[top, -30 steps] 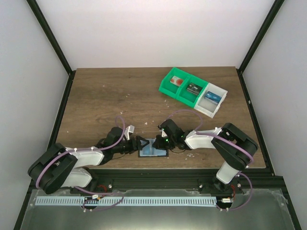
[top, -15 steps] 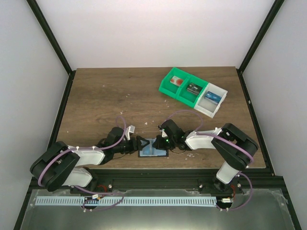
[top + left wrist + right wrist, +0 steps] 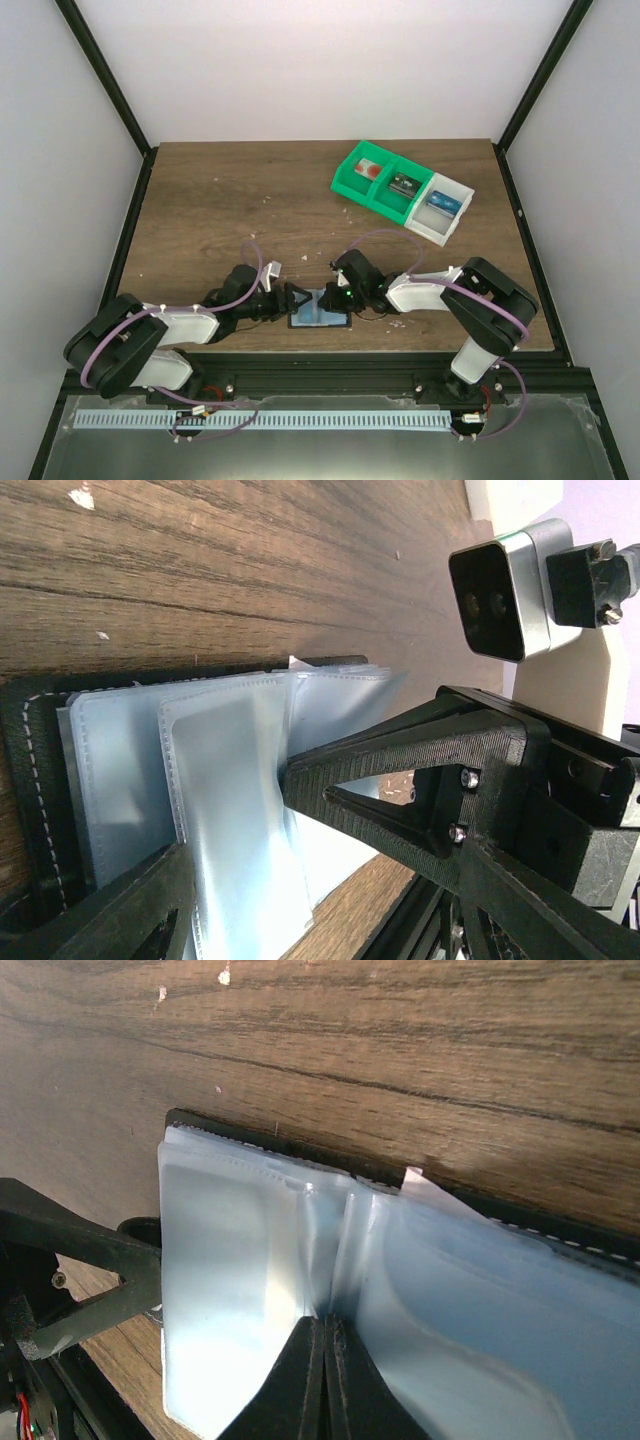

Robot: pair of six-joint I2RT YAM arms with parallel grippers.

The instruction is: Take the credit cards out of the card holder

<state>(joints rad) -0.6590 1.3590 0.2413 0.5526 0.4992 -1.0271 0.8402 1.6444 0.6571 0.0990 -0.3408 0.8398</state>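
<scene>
– At the fold of the clear sleeves (image 3: 250, 1260), the right gripper (image 3: 325, 1355) is closed tight, tips together, pressing on the plastic. Nothing visibly pinched.
– And the other?
– Jaws of the left gripper (image 3: 237, 815) are spread wide, one finger over the sleeves, the other at the black rim of the card holder (image 3: 30, 770). Holds nothing.
– Holder where?
– Lying open flat between both grippers, by the near edge of the table (image 3: 220, 200), well apart from the bins (image 3: 383, 207).
– Risks?
– Sleeves look slick, so the right tips may skid and lose the pin. The left closing here may grab a sleeve, not a card. Can't tell if a card sits there. A pull could then drag the whole holder, maybe off the edge. Fingers are close together and could clash.
</scene>
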